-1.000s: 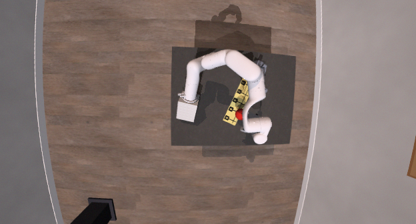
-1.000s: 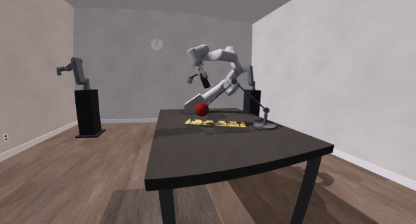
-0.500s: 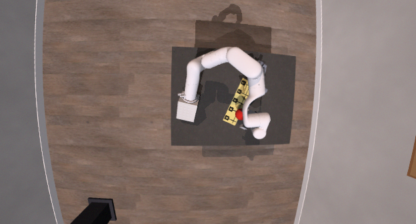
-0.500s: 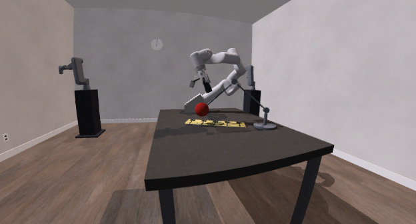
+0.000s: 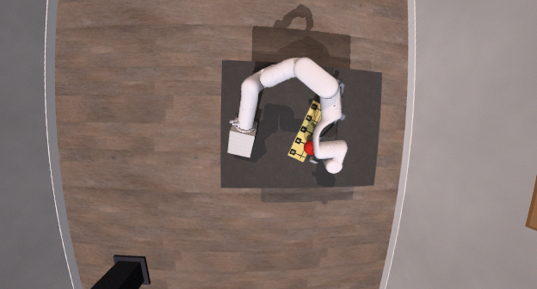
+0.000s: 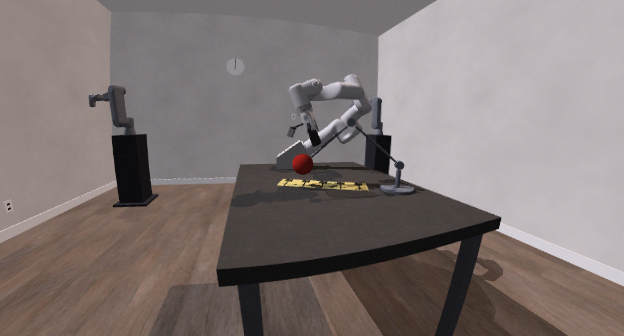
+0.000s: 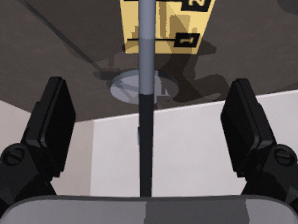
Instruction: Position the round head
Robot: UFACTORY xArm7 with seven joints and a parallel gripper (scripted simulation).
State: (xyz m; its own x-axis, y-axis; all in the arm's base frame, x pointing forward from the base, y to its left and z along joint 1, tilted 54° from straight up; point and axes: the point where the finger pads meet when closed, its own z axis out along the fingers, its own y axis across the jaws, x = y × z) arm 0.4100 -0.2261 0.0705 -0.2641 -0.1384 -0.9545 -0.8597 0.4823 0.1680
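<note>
The lamp's red round head (image 5: 309,148) (image 6: 302,164) hangs clear of the bench, over or beside the far part of the yellow strip (image 5: 296,156) (image 6: 349,186) (image 7: 134,22); I cannot tell over which mark. The lamp's foot (image 6: 397,189) (image 7: 120,89) stands beyond mark 1. The lower rod (image 6: 375,143) rises to the elbow joint (image 6: 351,122), and the upper rod slopes down to the head. My gripper (image 6: 314,137) (image 7: 148,96) is open, above the head. In the wrist view a lamp rod (image 7: 146,65) runs between the spread fingers, touching neither. The arm hides the gripper from above.
The dark bench (image 5: 267,175) (image 6: 280,234) carries everything. My arm's white base block (image 5: 241,143) (image 6: 288,156) stands at its far end. The white arm (image 5: 316,76) arches over the bench. Other robots on black stands (image 6: 131,169) are off the bench.
</note>
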